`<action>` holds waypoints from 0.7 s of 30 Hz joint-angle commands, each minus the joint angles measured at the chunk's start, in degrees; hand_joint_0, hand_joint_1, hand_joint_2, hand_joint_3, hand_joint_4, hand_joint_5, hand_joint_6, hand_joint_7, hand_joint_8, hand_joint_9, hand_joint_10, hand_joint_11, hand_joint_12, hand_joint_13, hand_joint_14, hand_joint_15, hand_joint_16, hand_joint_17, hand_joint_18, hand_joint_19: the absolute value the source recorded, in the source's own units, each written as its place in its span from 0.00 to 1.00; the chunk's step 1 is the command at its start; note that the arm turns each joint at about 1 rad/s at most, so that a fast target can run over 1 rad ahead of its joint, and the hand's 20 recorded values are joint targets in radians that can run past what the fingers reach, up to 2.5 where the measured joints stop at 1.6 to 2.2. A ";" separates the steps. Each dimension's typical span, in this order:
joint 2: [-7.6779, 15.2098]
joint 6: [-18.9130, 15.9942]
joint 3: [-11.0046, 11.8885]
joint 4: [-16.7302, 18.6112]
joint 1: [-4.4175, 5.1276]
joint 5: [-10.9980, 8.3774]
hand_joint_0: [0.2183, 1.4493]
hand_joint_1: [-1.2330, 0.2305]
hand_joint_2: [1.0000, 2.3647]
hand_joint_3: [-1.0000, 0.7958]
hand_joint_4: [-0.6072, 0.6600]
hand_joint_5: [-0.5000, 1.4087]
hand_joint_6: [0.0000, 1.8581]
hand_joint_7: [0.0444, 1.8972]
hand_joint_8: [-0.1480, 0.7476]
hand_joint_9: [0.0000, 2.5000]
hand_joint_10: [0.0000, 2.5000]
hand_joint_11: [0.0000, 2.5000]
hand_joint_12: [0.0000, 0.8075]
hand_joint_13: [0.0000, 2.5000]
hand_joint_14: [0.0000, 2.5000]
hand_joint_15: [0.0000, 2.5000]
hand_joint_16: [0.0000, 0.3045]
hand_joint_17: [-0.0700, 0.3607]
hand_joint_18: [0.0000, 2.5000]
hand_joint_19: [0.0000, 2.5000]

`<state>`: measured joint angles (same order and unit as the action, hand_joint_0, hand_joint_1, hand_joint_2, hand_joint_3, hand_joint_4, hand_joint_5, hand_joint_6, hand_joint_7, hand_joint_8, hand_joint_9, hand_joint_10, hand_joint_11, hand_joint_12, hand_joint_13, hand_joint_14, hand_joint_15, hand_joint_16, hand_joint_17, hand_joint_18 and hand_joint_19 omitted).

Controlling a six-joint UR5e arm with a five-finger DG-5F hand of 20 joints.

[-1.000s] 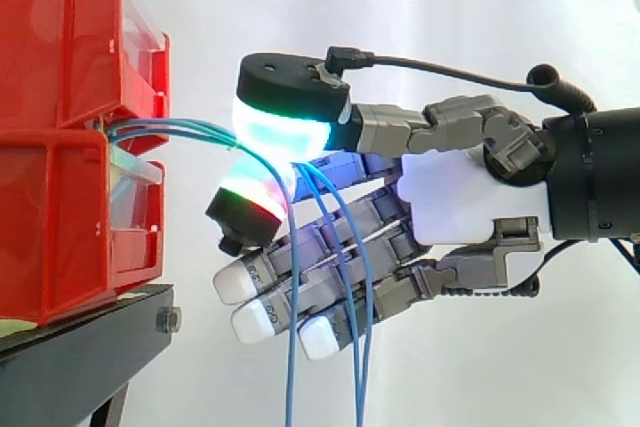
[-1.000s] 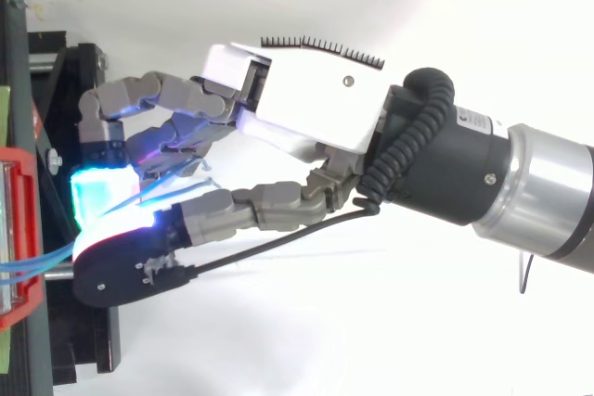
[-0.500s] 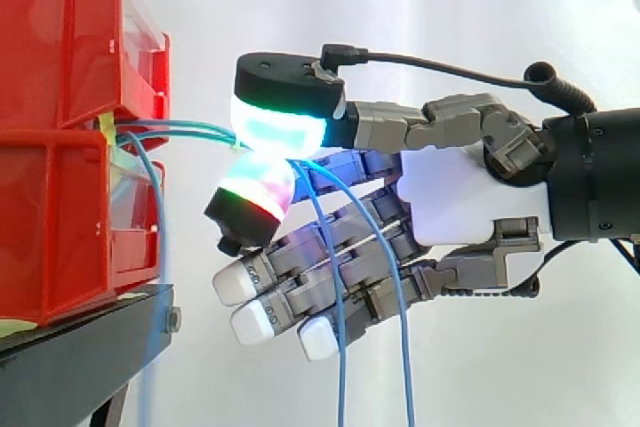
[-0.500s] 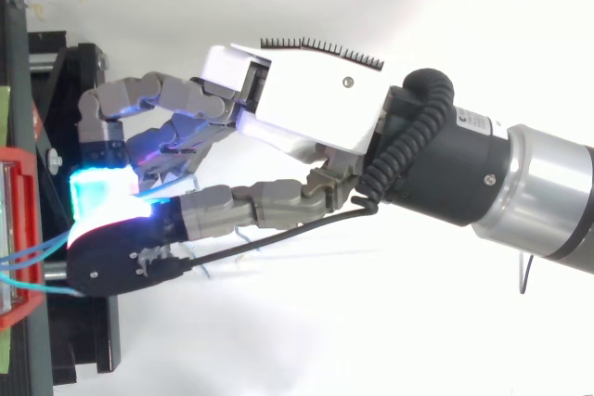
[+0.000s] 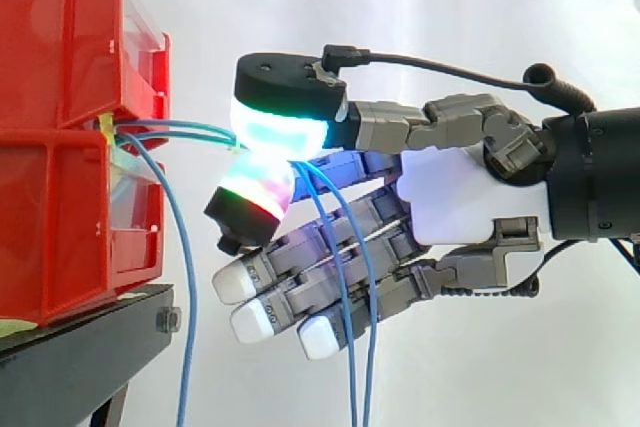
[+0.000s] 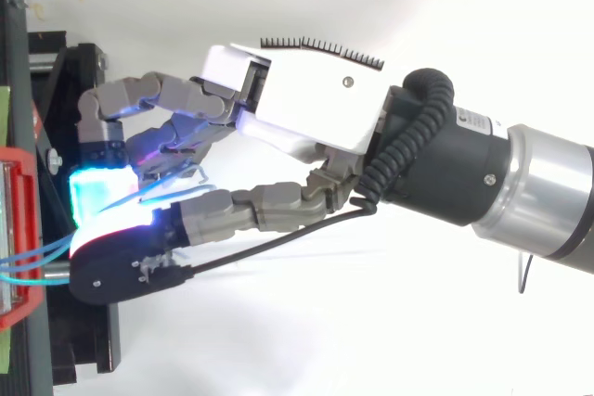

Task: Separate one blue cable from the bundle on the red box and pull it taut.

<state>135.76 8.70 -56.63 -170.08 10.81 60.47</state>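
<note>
Thin blue cables (image 5: 190, 128) come out between the stacked red bins (image 5: 60, 217) and run right to my hand (image 5: 460, 197). There a green-glowing pad (image 5: 280, 132) above and a red-and-white glowing pad (image 5: 256, 193) below pinch them. Two strands (image 5: 347, 337) hang down from the pinch across the other, straight fingers. A separate blue cable (image 5: 183, 327) drops from the bin front, apart from the hand. In the top view the hand (image 6: 316, 99) reaches left and the cables (image 6: 37, 257) cross the bin's edge (image 6: 23, 308).
The bins rest on a black stand (image 5: 80, 357) at the lower left. A white curtain (image 5: 450, 27) forms the backdrop. There is open space below and to the right of the hand.
One blue cable has slipped out of the pinch and swung left; it now hangs beside the bin. Two strands still hang from the hand, which has barely moved.
</note>
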 commanded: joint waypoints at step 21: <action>0.03 -0.18 0.03 -0.08 0.00 0.09 0.27 0.41 0.00 0.28 0.68 0.22 0.27 0.73 0.57 0.38 0.00 0.19 0.52 0.32 0.00 0.14 0.19 0.46 0.31 0.25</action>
<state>135.76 8.53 -56.60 -170.16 10.81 60.57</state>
